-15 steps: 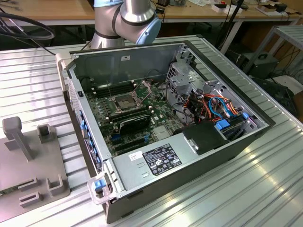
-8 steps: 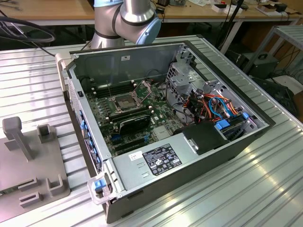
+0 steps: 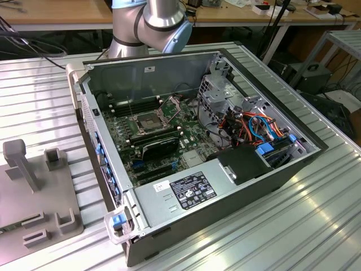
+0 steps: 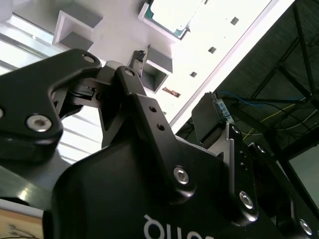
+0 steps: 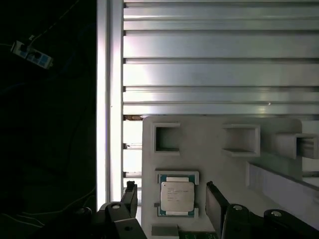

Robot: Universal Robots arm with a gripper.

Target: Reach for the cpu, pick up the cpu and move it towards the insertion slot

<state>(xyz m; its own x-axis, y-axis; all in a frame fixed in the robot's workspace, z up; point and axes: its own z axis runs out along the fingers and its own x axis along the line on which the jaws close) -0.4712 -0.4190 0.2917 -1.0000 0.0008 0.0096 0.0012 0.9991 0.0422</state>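
I'm hovering the spread gripper (image 5: 170, 191) astride the square silvery cpu (image 5: 177, 196) nesting in a grey fixture (image 5: 214, 169) on the ribbed aluminium table (image 5: 219, 50).

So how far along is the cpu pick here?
Reach looks nearly done: the open black pincer straddles the small silver-grey square cpu, which lies seated in its pale grey holder. No grasp yet. Lifting and moving to the silvery-framed square insertion slot remain.

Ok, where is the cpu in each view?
First wrist view: the cpu sits in a recess of the grey holder, inside the open gripper.
Second wrist view: the cpu lies in that holder.
Exterior view: the holder lies at the exterior view's left.
Shared landmark: the holder.
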